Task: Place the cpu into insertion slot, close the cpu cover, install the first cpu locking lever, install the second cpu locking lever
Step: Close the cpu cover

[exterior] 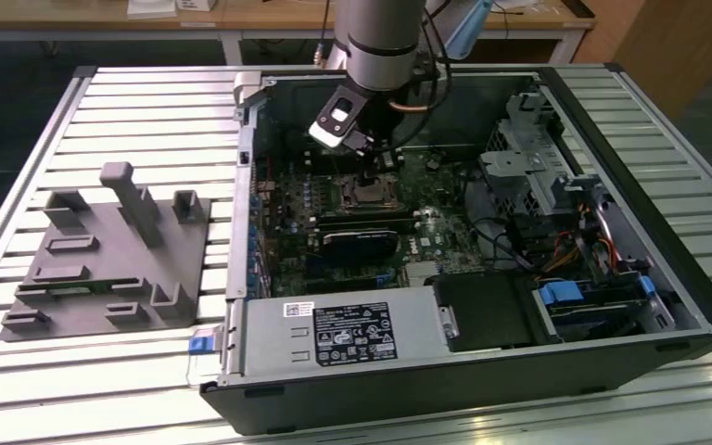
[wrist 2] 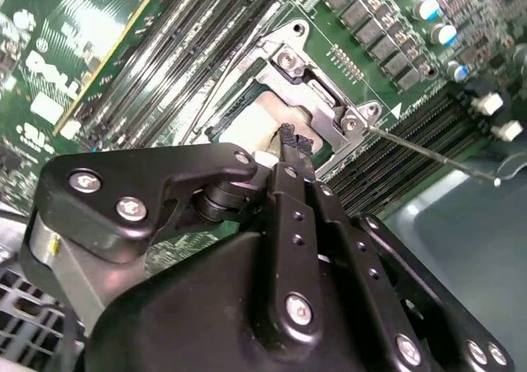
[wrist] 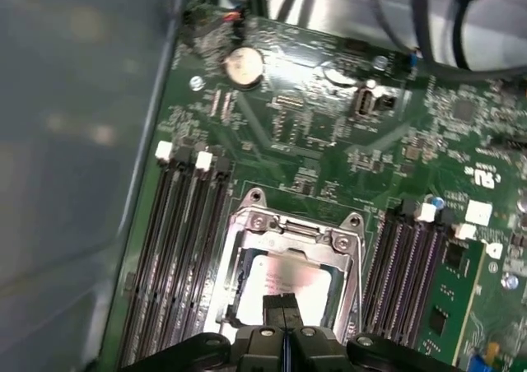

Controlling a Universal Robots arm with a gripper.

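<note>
My gripper [exterior: 374,163] hangs inside the open computer case, just above the insertion slot [exterior: 366,193] on the green motherboard. In both wrist views its two black fingers are pressed together with nothing between them, tips [wrist: 282,303] at the edge of the cpu. The pale silver cpu [wrist: 280,275] lies in the insertion slot [wrist: 352,224]. The cpu cover [wrist: 290,237], a metal frame with a cut-out, lies down around the cpu. In the second wrist view the fingertips [wrist 2: 292,137] sit at the cover [wrist 2: 306,84], beside the cpu [wrist 2: 251,127]. A thin wire locking lever [wrist 2: 428,151] sticks out sideways from the socket.
Memory slots [wrist: 177,248] flank the socket on both sides. A black heatsink block [exterior: 359,232] and the labelled power supply box [exterior: 337,329] lie nearer the case front. Drive cage and cables [exterior: 541,176] fill the exterior view's right. A grey fixture [exterior: 108,255] stands on the table at its left.
</note>
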